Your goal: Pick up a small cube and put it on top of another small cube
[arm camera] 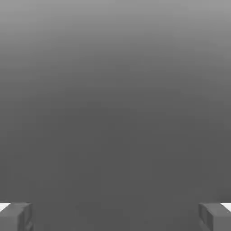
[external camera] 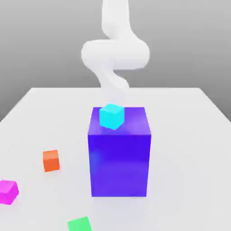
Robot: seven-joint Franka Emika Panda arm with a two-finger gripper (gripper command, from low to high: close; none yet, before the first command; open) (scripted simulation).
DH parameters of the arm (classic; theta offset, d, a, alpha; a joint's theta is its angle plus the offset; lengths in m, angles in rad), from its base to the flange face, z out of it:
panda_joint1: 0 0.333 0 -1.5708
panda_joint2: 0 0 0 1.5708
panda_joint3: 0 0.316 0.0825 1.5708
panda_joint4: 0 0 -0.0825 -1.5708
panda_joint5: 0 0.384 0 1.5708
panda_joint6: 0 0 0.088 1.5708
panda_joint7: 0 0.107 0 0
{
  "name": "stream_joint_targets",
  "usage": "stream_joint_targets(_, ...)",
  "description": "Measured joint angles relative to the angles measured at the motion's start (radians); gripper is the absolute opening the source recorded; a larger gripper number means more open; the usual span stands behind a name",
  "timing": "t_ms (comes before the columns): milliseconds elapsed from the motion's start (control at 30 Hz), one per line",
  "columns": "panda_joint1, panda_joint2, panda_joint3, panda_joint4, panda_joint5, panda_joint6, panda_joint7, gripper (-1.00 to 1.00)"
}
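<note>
- Sitting on the white table (external camera: 189, 135): a big blue block (external camera: 119, 162), standing upright near the middle of the exterior view.
- Resting on the blue block's top face: a small cyan cube (external camera: 111, 116), placed toward the exterior view's left of that face and turned at a slight angle to the block's edges.
- Lying on the table to the exterior view's left of the blue block, well apart from it: a small orange cube (external camera: 51, 160).
- Lying nearer the camera and further toward the exterior view's left, at the frame edge: a small magenta cube (external camera: 8, 191).
- Peeking in at the lower edge of the exterior view, apart from the others: a small green cube (external camera: 80, 224), partly cropped.
- Rising behind the blue block: the white arm (external camera: 115, 49), curving upward and out of the top of the exterior view.
- Holding nothing: the gripper (arm camera: 115, 216), with its two grey fingers (arm camera: 18, 216) spread wide apart at opposite sides of the hand view.
- Facing plain grey background between those fingers, with no cube between them.
</note>
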Motion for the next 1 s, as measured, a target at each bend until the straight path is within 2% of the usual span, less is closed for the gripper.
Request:
stream_joint_targets(300,-0.231,0.334,0.019,-0.027,-0.092,0.114,0.366,0.00)
stream_joint_targets(567,-0.374,0.624,-0.041,-0.051,-0.127,0.215,0.654,0.00)
stream_joint_targets(733,-0.459,0.801,-0.077,-0.068,-0.078,0.284,0.782,0.00)
stream_joint_targets(900,-0.522,0.975,-0.096,-0.085,0.048,0.351,0.857,0.00)
stream_joint_targets(1000,-0.548,1.082,-0.084,-0.072,0.090,0.423,0.856,0.00)
